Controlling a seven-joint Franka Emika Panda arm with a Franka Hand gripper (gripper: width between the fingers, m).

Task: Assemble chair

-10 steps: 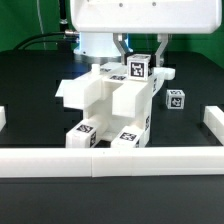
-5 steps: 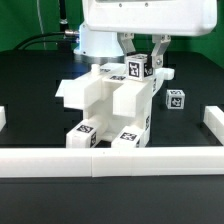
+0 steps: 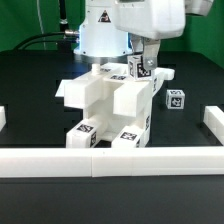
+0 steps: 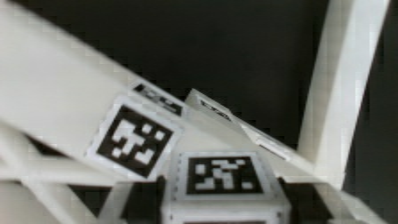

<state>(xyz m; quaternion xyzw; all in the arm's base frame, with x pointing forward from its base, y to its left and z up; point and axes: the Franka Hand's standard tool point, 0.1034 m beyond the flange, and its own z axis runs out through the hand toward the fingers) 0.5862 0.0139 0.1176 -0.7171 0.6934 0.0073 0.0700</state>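
While my wrist hangs over the half-built chair (image 3: 105, 105), my gripper (image 3: 146, 62) stands at about 1 o'clock from the chair's middle in the exterior view, fingers pointing down. They are part-way closed and clamped on a tagged block (image 3: 138, 69) at the top of the chair, its black-and-white tag facing up and toward the camera. The picture is coarse there, so I can only say the pads appear to touch its sides. The chair stands in the centre of the black table (image 3: 35, 95), a chunky white mass with two tagged ends low at 6 o'clock, just behind the front rail (image 3: 110, 161). At 3 o'clock from it, apart from everything else, lies a small loose block (image 3: 176, 98) with its own tag. Short rail pieces (image 3: 213, 118) sit at 9 and 3 o'clock near the scene's edges. My wrist camera shows the block's tag close beneath me and, beside it, a second tag on a sloping white panel (image 4: 139, 135), with dark table behind.
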